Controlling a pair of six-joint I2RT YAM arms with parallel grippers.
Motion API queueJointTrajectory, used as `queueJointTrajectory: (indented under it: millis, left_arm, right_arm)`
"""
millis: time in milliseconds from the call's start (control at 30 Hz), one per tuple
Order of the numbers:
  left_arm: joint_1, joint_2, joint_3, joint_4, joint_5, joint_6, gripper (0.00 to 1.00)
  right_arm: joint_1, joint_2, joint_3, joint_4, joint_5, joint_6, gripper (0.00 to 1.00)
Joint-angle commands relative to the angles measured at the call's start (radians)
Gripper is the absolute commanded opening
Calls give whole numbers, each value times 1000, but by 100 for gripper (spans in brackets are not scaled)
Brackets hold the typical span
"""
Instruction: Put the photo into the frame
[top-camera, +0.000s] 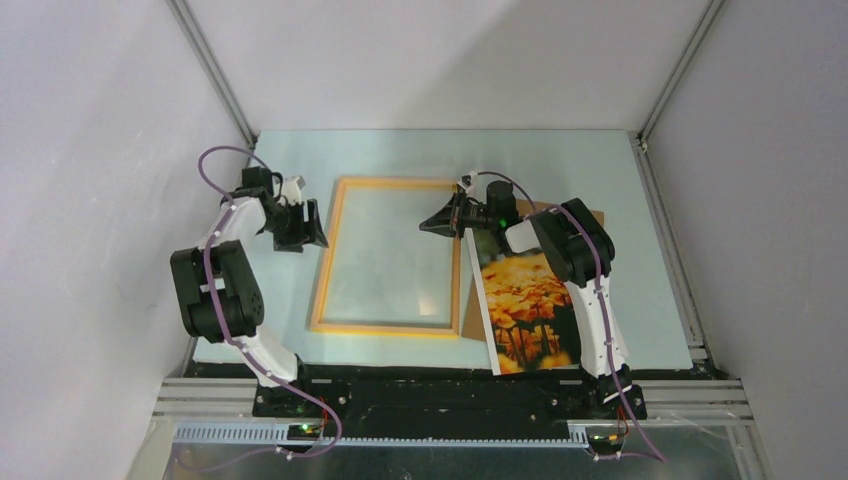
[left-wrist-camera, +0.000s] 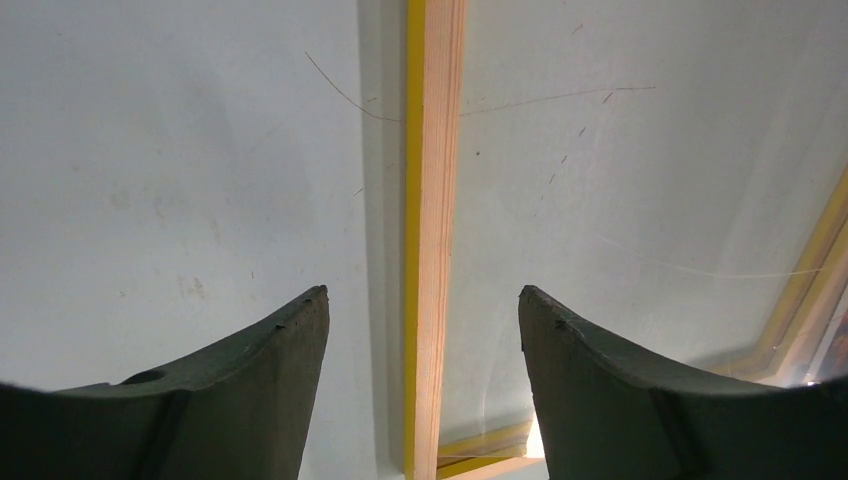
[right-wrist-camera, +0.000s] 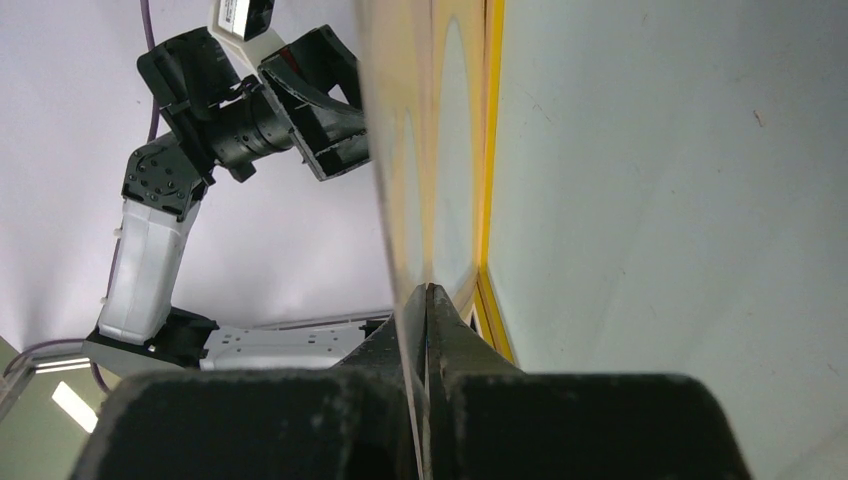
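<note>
Bright, even light, soft shadows, a glare patch inside the frame (top-camera: 392, 183), close foreground blurry in wrist views.

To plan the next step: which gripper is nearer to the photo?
Right. The right gripper is shut on an edge of the clear pane; the left gripper is open over the left rail of the frame, on the side away from the photo.

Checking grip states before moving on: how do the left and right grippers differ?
The left gripper is open; the right gripper is shut on a thin sheet. The left gripper straddles the frame's left rail, ungripped; the right gripper sits at its right rail. Both are low near the middle of the frame's length.
</note>
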Motion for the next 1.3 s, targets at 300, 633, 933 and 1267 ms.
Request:
queueJointTrajectory:
  millis: [300,633,933,1267]
  left_arm:
    - [4,15,-19,21,14,-11,74]
    - [2,24,-24,28,13,-15,74]
    - [-3,24,-26,31,4,-18,74]
    - [-5,25,-27,31,-7,-17,75]
  right_arm:
    - [9,2,1,-12,-11,-35,0]
    - [16,-12,-4,-32,-6,-18,0]
    - [20,-24,-9,-48,-15,-2,0]
    - [22,-27,-9,-63,-22,2,0]
